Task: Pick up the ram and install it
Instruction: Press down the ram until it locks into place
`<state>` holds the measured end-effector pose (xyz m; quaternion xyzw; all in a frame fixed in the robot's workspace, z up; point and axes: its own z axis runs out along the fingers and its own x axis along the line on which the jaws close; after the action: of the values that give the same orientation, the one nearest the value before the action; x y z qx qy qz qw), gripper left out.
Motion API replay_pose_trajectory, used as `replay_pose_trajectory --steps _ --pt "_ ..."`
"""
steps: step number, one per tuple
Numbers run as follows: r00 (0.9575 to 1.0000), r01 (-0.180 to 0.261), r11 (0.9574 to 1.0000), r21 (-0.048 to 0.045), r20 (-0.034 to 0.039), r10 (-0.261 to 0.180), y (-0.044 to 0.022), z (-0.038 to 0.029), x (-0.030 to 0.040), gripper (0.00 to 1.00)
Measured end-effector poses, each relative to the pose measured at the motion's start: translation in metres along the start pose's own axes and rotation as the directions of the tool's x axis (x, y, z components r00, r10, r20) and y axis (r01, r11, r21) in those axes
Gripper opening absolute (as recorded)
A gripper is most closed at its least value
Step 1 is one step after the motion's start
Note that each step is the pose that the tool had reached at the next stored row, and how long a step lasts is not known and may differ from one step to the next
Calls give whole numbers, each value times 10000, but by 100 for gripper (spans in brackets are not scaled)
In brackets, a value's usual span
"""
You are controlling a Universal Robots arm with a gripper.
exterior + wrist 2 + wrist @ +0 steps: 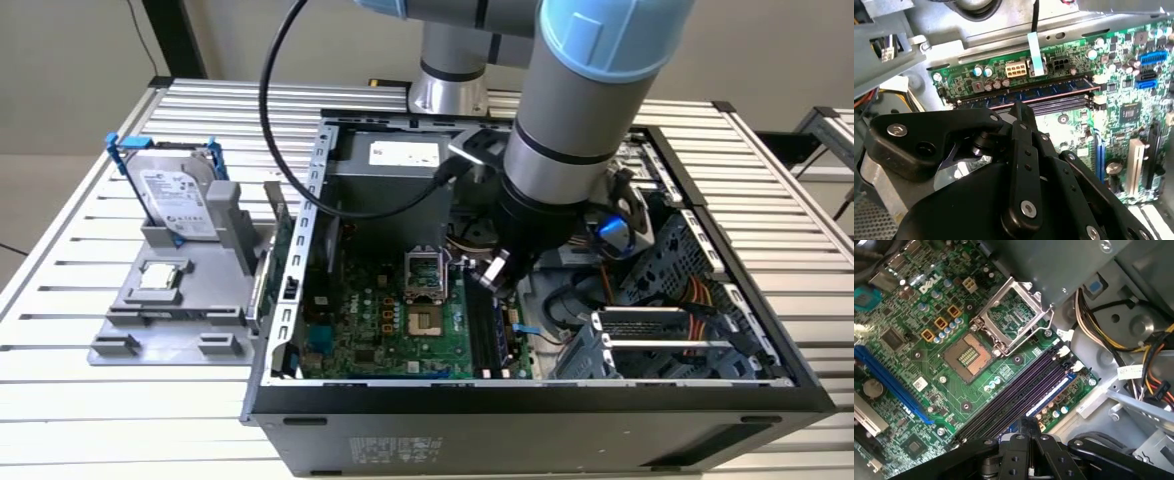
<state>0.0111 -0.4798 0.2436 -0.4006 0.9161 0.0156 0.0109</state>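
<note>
your arm reaches down into the open computer case in the exterior view, and the gripper hangs just above the row of memory slots that runs beside the empty cpu socket on the green motherboard. in the second wrist view the gripper shows as black linkage with its fingertips drawn together to a narrow point right over the slots; nothing is visible between them, so you can take the fingers as closed and empty. the first wrist view shows the same black linkage of the gripper meeting at a point at the near end of the slots.

the ram sits in the slot row: in the second wrist view you see it as a long thin blue-green stick with a line of dark chips, lying lengthwise in the slot farthest from the socket, just beyond the fingertips. in the first wrist view the same ram appears as a bluish strip in the outermost slot, next to the dark empty slots. whether its end latches are clicked shut you cannot tell from here.

the open socket frame stands tilted up above the bare cpu socket. off the case, on the exterior view's left, a grey holder on the slatted table carries the hard drive standing upright in its blue frame and a small square processor chip lying flat.
</note>
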Motion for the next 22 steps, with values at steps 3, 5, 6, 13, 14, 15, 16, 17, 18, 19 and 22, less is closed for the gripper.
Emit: replay_pose_trajectory --steps 3,5,6,13,14,15,16,17,18,19,22 --pt "9994 343 9994 -12 -6 -343 -2 0 -2 0" --pt "9985 541 9985 -20 -11 -541 -5 0 -5 0" --pt "9980 636 9980 -23 -14 -636 -6 0 -5 0" --pt "9894 1451 9894 -54 -29 -1451 -12 0 -11 0" --pt "9876 1569 9876 -59 -32 -1569 -14 0 -13 0" --pt "9859 1673 9859 -66 -36 -1674 -15 0 -14 0" --pt "9840 1782 9840 -73 -38 -1782 -16 0 -15 0" --pt "9821 1882 9821 -79 -41 -1883 -17 0 -16 0" --pt "9798 1998 9798 -86 -45 -1998 -18 0 -16 0" --pt "9772 2121 9772 -93 -49 -2121 -19 0 -17 0" --pt "9683 2495 9683 -115 -57 -2496 -20 0 -18 0"
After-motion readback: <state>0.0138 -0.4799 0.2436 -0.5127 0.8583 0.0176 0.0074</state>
